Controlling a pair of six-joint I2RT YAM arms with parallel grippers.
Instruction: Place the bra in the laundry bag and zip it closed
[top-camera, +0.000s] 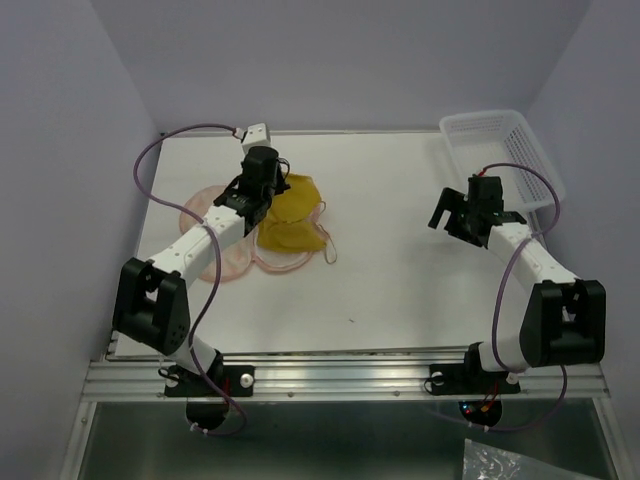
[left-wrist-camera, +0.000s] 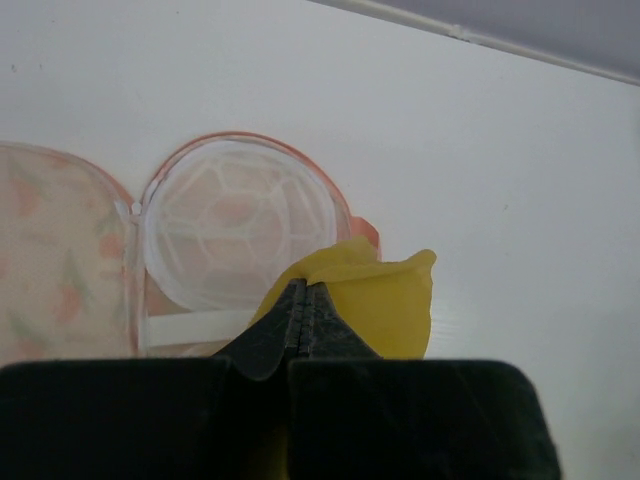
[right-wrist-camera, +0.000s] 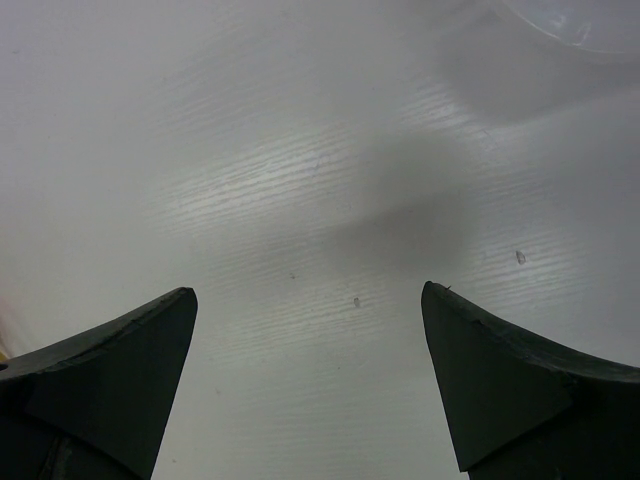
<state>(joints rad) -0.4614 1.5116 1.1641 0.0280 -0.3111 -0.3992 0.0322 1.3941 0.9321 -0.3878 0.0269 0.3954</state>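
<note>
The mustard-yellow bra (top-camera: 293, 215) lies bunched over the right half of the open peach laundry bag (top-camera: 200, 208) at the table's left. My left gripper (top-camera: 262, 192) is shut on the bra's edge; in the left wrist view its tips (left-wrist-camera: 303, 295) pinch the yellow fabric (left-wrist-camera: 385, 300) in front of the bag's white mesh cup (left-wrist-camera: 230, 225). A thin strap trails to the bra's right. My right gripper (top-camera: 452, 215) hangs open and empty over bare table at the right, its fingers (right-wrist-camera: 120, 370) wide apart.
A white plastic lattice basket (top-camera: 502, 152) stands at the back right corner, just behind my right arm. Purple walls close in the table on three sides. A metal rail runs along the near edge.
</note>
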